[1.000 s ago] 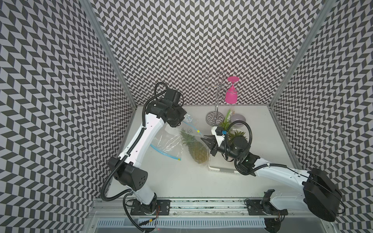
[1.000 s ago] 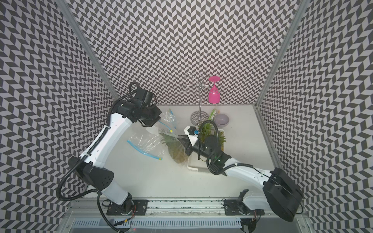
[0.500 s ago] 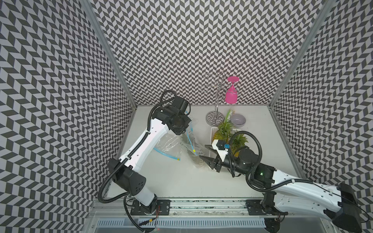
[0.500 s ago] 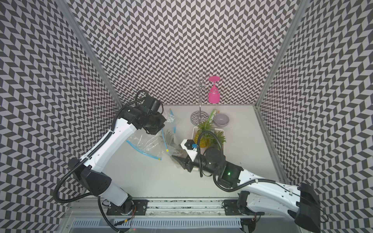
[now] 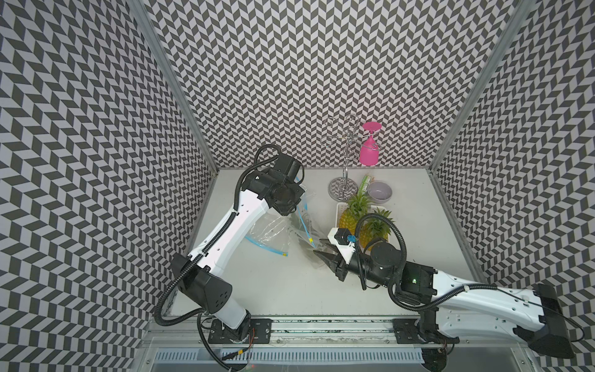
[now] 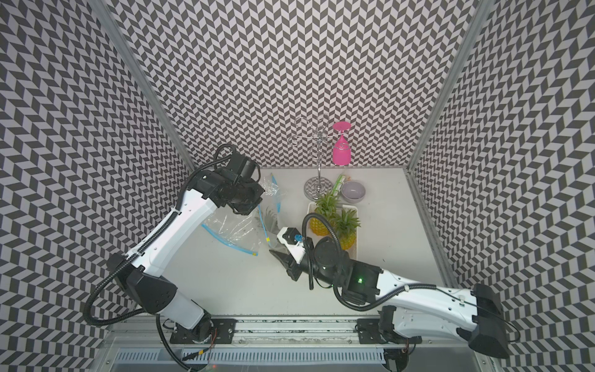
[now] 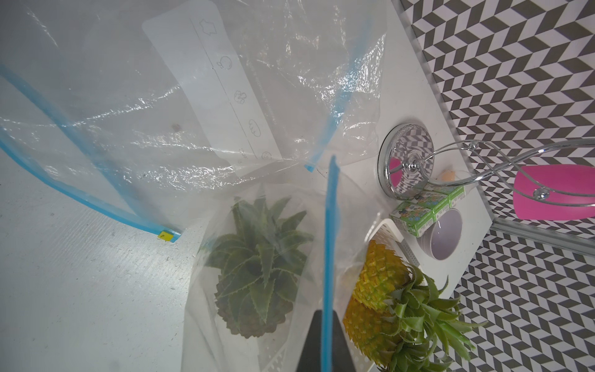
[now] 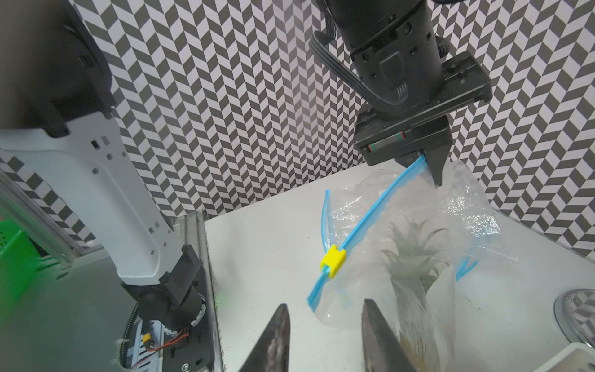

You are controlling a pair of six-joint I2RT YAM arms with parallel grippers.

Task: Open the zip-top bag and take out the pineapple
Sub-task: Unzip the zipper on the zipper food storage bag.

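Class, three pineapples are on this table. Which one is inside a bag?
The pineapple seen through the clear zip-top bag, which the left gripper holds by its blue strip. The other two pineapples lie bare in the white tray.

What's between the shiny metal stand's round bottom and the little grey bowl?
A pack of small green cartons lies between the shiny metal stand's base and the grey bowl; the left wrist view shows it clearest.

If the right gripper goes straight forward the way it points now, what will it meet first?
Probably the clear plastic zip-top bag, near the free end of its blue zipper strip, before the yellow slider. Depth is hard to judge.
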